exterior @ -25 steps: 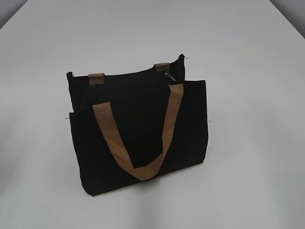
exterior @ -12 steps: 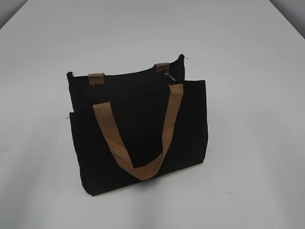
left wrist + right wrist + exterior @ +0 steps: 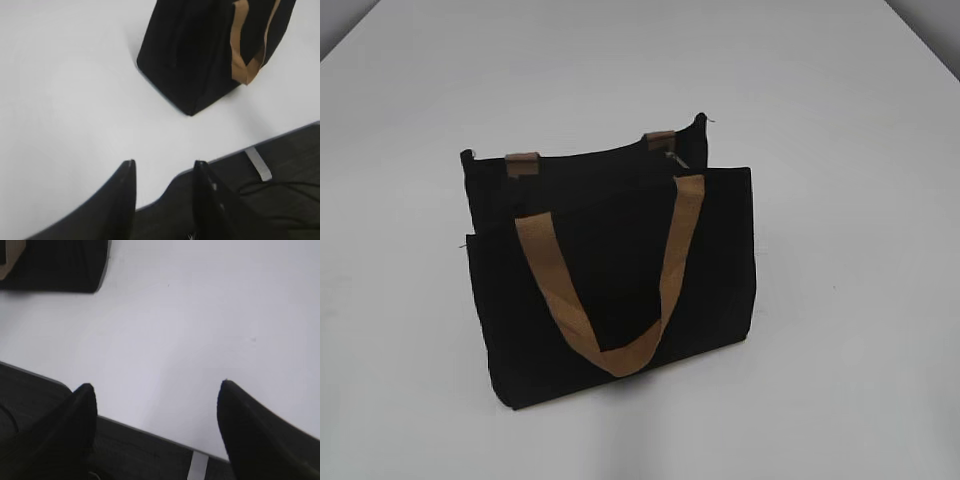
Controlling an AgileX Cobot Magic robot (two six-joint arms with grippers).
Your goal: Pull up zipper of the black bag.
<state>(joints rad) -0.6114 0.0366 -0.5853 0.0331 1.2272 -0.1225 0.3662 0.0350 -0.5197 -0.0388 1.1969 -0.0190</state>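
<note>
The black bag (image 3: pixel 610 270) stands upright in the middle of the white table, tan handle (image 3: pixel 605 300) hanging down its front. A small silvery zipper pull (image 3: pixel 669 157) shows at the top edge near the right end. Neither gripper shows in the exterior view. In the left wrist view the bag (image 3: pixel 200 50) is at the top, well beyond my part-open, empty left gripper (image 3: pixel 165 167) at the table's near edge. In the right wrist view a corner of the bag (image 3: pixel 55 265) is at the top left, far from my wide-open, empty right gripper (image 3: pixel 157 390).
The white table (image 3: pixel 840 120) extends around the bag on all sides. Its near edge, with dark floor below and a strip of pale tape (image 3: pixel 258 163), shows in both wrist views; the tape also shows in the right wrist view (image 3: pixel 198 466).
</note>
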